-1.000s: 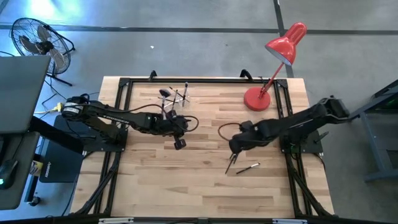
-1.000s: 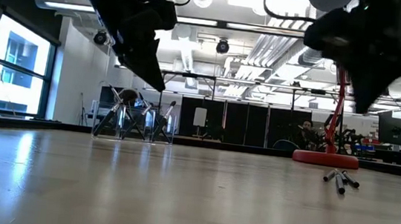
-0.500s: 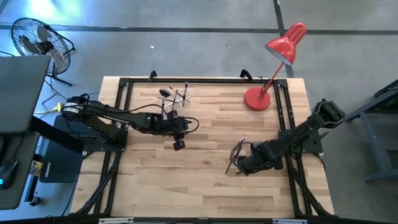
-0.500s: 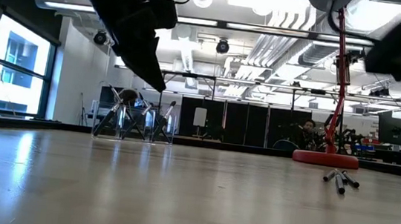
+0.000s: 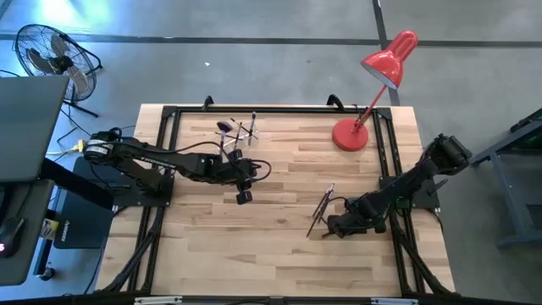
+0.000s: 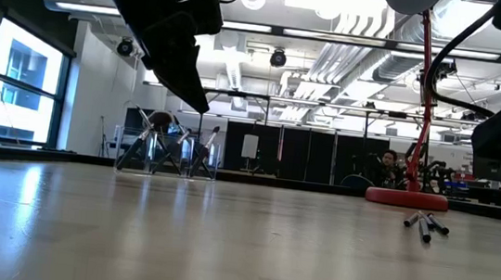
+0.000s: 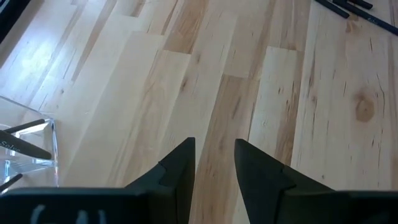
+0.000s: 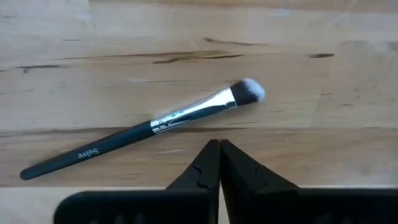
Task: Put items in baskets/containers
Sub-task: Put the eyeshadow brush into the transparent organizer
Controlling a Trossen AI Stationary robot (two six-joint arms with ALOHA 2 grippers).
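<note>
**Right arm drops low beside the loose brushes; left arm holds over the table's middle**

Since a second ago the right gripper (image 5: 332,227) has swung from the table's centre toward the near right part of the light wooden plank table (image 5: 279,246) and come down low, and the left gripper (image 5: 244,196) has parted its fingers. The right gripper's two dark fingers (image 8: 214,163) are pressed together with nothing between them. Just past their tips lies a slim makeup brush (image 8: 146,127): a thin black handle with small white lettering, a shiny silver ferrule, and a small rounded tuft that is dark at the root and white at the end. It lies flat on the wood, untouched.

In the high view, a few more thin dark brushes (image 5: 323,208) lie together just beside that gripper, toward the table's middle. The low view shows them as a small cluster of dark handles (image 6: 424,224) in front of the red desk lamp's round base (image 6: 406,199).

The left gripper hangs above the table's middle with a narrow gap between its fingers (image 7: 180,171), holding nothing. The small clear cup-like holder (image 5: 239,131) stands near the far edge on the left side, upright, with several dark brushes leaning out of it at splayed angles (image 6: 168,146).
</note>
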